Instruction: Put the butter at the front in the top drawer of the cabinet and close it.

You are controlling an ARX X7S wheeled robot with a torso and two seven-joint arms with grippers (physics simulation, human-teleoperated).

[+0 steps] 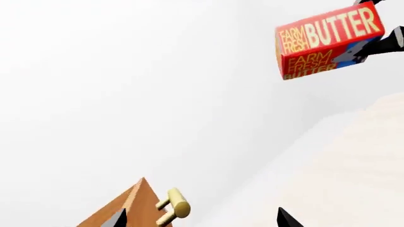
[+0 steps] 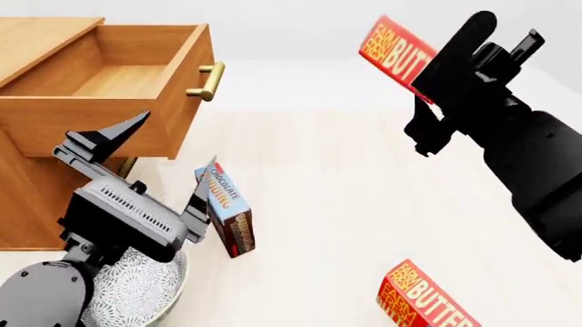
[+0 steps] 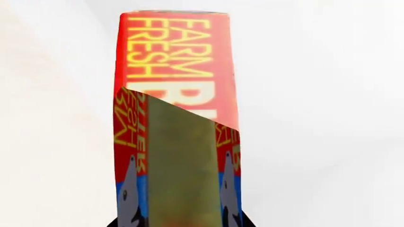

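One butter (image 2: pixel 393 51) aloft in right gripper (image 2: pixel 435 71); top drawer (image 2: pixel 109 82) open.

Butter (image 2: pixel 393 52) at 1 o'clock: red box, yellow lettering, blue-white panel. Second butter box (image 2: pixel 420 298) at 5 o'clock: same. Pudding box (image 2: pixel 227 211): blue. Cabinet (image 2: pixel 37 204) orange-brown, handle (image 2: pixel 210 80) brass. Desk (image 2: pixel 328 177) pale cream.

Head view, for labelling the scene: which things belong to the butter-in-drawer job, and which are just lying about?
Job: held butter; right end effector; open top drawer; cabinet.
Lying about: chocolate pudding box; second butter box.
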